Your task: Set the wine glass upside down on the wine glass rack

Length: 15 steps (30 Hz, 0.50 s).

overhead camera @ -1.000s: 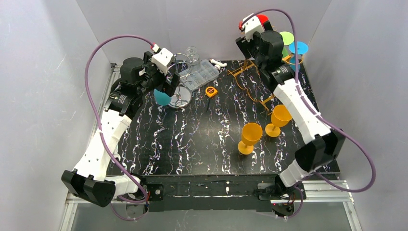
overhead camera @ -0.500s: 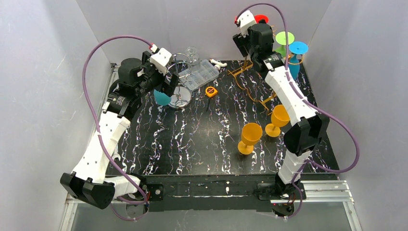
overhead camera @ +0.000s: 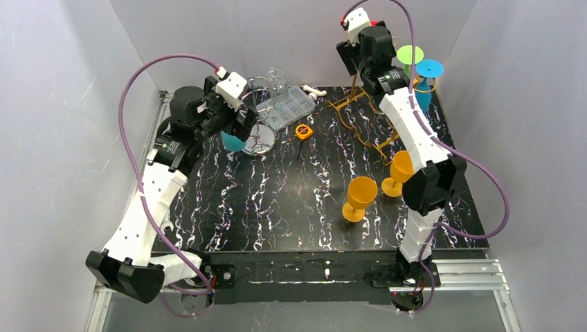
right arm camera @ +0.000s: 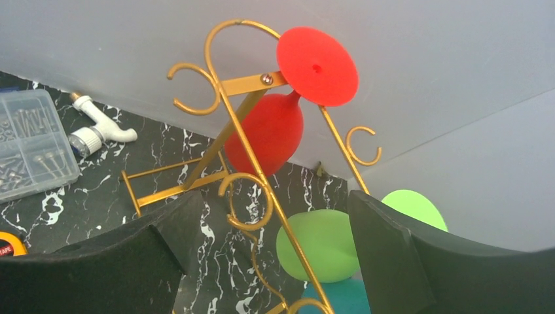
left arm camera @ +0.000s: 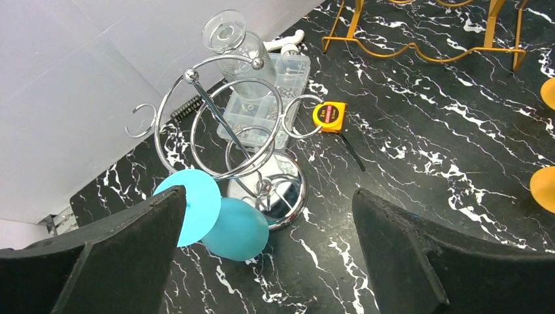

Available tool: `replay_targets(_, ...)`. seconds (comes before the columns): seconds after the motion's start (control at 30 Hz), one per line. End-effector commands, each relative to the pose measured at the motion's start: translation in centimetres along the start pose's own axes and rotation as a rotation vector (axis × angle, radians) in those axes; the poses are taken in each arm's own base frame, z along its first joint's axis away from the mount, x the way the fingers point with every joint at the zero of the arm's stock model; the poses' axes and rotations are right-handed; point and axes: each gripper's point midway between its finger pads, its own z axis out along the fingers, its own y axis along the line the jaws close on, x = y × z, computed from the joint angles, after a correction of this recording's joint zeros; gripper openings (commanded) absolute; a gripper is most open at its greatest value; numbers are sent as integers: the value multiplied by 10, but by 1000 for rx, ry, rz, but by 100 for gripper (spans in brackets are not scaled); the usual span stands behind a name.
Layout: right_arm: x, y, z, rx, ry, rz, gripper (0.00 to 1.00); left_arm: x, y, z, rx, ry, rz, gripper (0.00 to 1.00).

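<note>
Now, red wine glass (right arm camera: 275,131): is hanging upside down on the gold rack (right arm camera: 243,84) at the far right of the table (overhead camera: 277,207), foot caught up in the wire, bowl pointing down
right gripper (right arm camera: 275,196): is hovering just on the near side of the red wine glass, jaws gaping wide with nothing between them, touching neither glass nor rack
other glasses on the gold rack: a green glass (right arm camera: 321,245) and a blue glass (overhead camera: 429,68) are hanging inverted further right
orange glasses: two are standing upright on the table right of centre, one (overhead camera: 361,190) nearer than the other (overhead camera: 403,166), both on the near side of the gold rack and apart from it, bowls facing up
left gripper (left arm camera: 268,196): is hovering over the chrome rack (left arm camera: 288,190) at the far left, fingers spread wide and empty
teal glass (left arm camera: 235,229): is hanging upside down on the chrome rack, foot up and bowl down
step, as a judgement: the red wine glass is looking placed, and the orange glasses are looking like the ones left to hang
relation the next move is turning on: the orange glasses are lying toward the near side from the right gripper, close beside the right arm and well apart from the left gripper, so the right arm is nearer; their long axis is running vertical with the foot down, so each is needing a turn end over end before reaching the far rack
</note>
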Motion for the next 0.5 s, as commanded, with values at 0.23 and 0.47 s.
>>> replay_targets(0.23,0,-12,10,44,4,44,89,-8,5,-7,-22,-29,4,99)
replay_targets(0.47,5,-7,23,33,8,66,74,-5,6,-7,-26,-24,18,99)
